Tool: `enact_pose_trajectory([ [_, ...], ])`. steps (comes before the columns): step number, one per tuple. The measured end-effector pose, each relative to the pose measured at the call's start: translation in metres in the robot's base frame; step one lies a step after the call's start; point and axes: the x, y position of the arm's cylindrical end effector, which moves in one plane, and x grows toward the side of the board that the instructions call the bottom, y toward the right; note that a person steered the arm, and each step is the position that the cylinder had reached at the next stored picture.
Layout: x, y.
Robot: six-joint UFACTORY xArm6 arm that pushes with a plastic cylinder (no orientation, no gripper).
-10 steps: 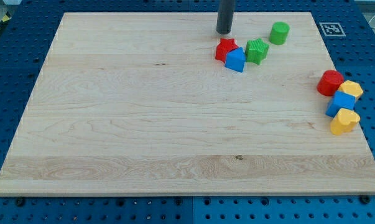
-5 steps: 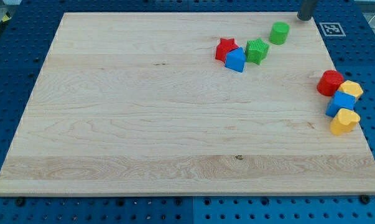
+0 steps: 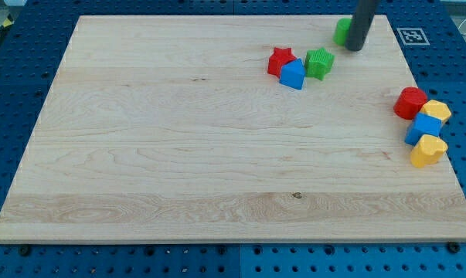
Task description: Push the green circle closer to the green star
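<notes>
The green circle [image 3: 341, 31] sits near the view's top right of the wooden board, partly hidden behind my rod. My tip [image 3: 355, 48] rests just at its right side, touching or nearly touching it. The green star [image 3: 319, 62] lies a short way down and to the left of the circle, with a small gap between them. A red star [image 3: 280, 59] and a blue block [image 3: 292, 76] sit against the green star's left side.
At the board's right edge is a cluster: a red circle [image 3: 409, 102], a yellow block [image 3: 437, 111], a blue block [image 3: 424, 128] and a yellow block [image 3: 427, 150]. A marker tag [image 3: 412, 35] is at the top right corner.
My rod went from above the red star to the top right corner, then came across to the green circle's right side. The circle has shifted slightly upward; the other blocks have not moved.
</notes>
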Motion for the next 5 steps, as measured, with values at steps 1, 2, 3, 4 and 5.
enact_pose_trajectory([
  [1, -0.009, 0.018],
  [2, -0.029, 0.011],
  [3, -0.035, -0.02],
  [4, -0.032, -0.055],
  [5, -0.021, -0.081],
])
